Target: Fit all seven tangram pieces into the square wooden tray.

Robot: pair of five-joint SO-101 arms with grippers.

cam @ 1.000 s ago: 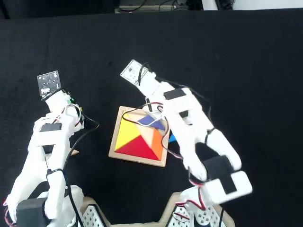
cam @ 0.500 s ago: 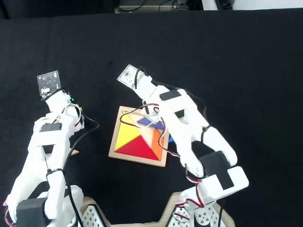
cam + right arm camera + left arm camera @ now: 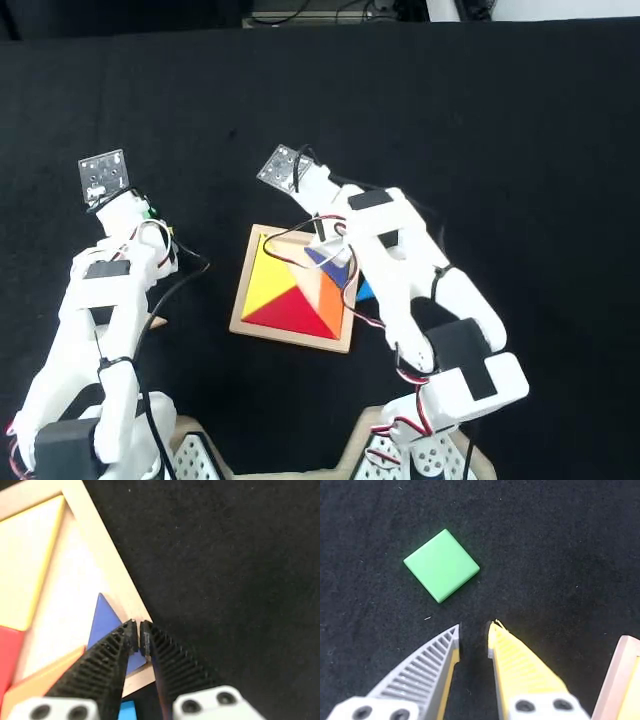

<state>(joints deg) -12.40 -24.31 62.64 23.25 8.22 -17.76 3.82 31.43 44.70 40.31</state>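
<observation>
Both arm bases are cut off at the near edge of the high view. From there the left arm stretches forward with its elbow slightly bent. The right arm leans over the right side of the square wooden tray and hides part of it.

The tray lies flat on the black worktop. A yellow triangle, a red triangle and an orange parallelogram sit inside it. A light blue piece lies just beside the tray's right rim, mostly hidden under the right arm.

The right gripper points down at the tray's far right corner. Its jaws are closed to a sliver over the edge of the blue triangle, which lies in the tray against the rim. Whether they pinch it is hard to tell.

The left gripper hovers over bare worktop left of the tray, jaws narrowly parted and holding nothing. Just beyond its tips the green square lies flat, apart from the tray.
</observation>
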